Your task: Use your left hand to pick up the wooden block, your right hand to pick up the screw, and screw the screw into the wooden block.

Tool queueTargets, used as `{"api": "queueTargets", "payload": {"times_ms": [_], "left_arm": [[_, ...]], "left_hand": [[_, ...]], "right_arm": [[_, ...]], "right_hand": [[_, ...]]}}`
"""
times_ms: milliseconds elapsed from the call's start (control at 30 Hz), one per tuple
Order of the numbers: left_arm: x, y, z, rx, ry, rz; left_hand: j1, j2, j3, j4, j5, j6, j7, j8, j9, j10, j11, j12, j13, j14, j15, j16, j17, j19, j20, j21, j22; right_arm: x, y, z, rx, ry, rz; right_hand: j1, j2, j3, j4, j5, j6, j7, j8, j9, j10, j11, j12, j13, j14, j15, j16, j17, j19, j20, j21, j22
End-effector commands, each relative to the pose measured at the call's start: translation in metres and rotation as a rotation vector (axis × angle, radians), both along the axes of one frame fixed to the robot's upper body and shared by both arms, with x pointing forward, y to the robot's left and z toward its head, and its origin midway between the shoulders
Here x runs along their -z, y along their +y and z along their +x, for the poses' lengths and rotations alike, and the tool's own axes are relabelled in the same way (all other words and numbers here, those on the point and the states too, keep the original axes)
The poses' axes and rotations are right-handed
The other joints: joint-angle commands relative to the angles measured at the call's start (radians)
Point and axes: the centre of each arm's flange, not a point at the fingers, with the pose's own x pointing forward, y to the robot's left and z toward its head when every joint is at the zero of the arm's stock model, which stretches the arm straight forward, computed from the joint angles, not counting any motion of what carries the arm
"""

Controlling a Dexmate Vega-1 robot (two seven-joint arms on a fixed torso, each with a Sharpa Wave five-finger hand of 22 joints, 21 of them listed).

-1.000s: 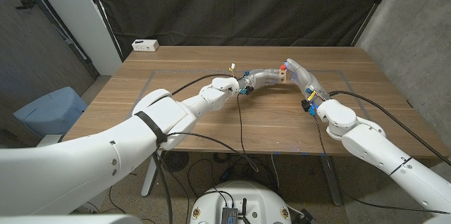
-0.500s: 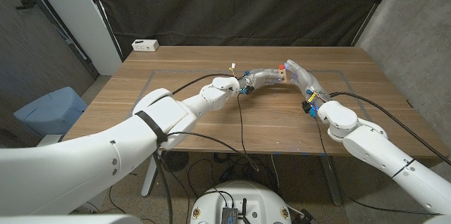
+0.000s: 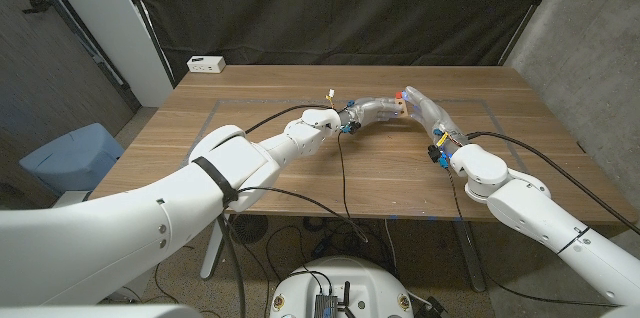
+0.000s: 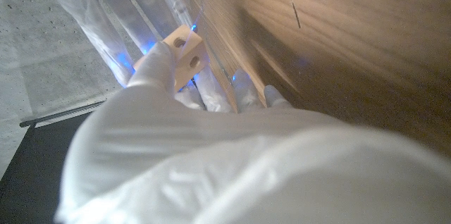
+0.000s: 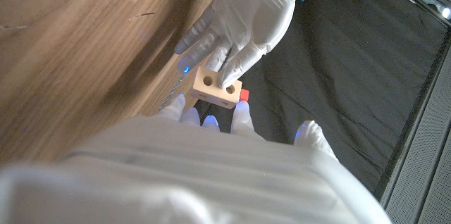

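Wood counter [image 3: 300, 168] mid-far: L hand [image 3: 372, 111] grips pale holed wooden block [image 3: 399, 108], R hand [image 3: 425, 110] open by red-headed screw [image 3: 403, 91] at it, well off all edges.

A white box [image 3: 205, 63] sits at the wooden table's [image 3: 300, 173] far-left corner

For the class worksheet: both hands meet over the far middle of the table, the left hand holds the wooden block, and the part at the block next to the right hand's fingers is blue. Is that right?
Not quite. The part is red, not blue, as the right wrist view shows. The rest stands: the left hand holds the wooden block, meeting the right hand over the far middle of the table.
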Motion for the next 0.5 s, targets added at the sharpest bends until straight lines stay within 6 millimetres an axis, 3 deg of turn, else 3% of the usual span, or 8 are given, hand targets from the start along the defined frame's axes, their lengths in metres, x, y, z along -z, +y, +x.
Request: {"api": "queueTargets", "payload": {"times_ms": [33, 500], "left_arm": [[0.0011, 0.0008, 0.0011, -0.01, 0.007, 0.0], [0.002, 0.0019, 0.0019, -0.013, 0.011, 0.004]], "left_hand": [[-0.001, 0.004, 0.002, 0.004, 0.005, 0.019, 0.007, 0.009, 0.005, 0.005, 0.004, 0.006, 0.003, 0.004, -0.056, 0.004, 0.003, -0.003, 0.004, 0.005, 0.004], [-0.002, 0.005, 0.001, 0.006, 0.005, 0.019, 0.008, 0.009, 0.005, 0.006, 0.004, 0.007, 0.003, 0.005, -0.056, 0.004, 0.003, -0.003, 0.004, 0.005, 0.004]], "right_arm": [[0.0027, 0.0067, -0.003, -0.012, 0.005, -0.01], [0.0042, 0.0094, -0.007, -0.016, 0.006, -0.015]], "right_hand": [[-0.004, 0.001, 0.008, 0.001, 0.006, 0.003, -0.004, 0.004, 0.003, -0.036, 0.003, 0.004, 0.003, -0.081, 0.005, -0.001, 0.001, 0.006, 0.001, 0.005, 0.003], [-0.004, 0.001, 0.008, 0.001, 0.006, 0.004, -0.006, 0.004, 0.003, -0.036, 0.003, 0.004, 0.003, -0.082, 0.006, -0.001, 0.001, 0.006, 0.001, 0.005, 0.003]]}}
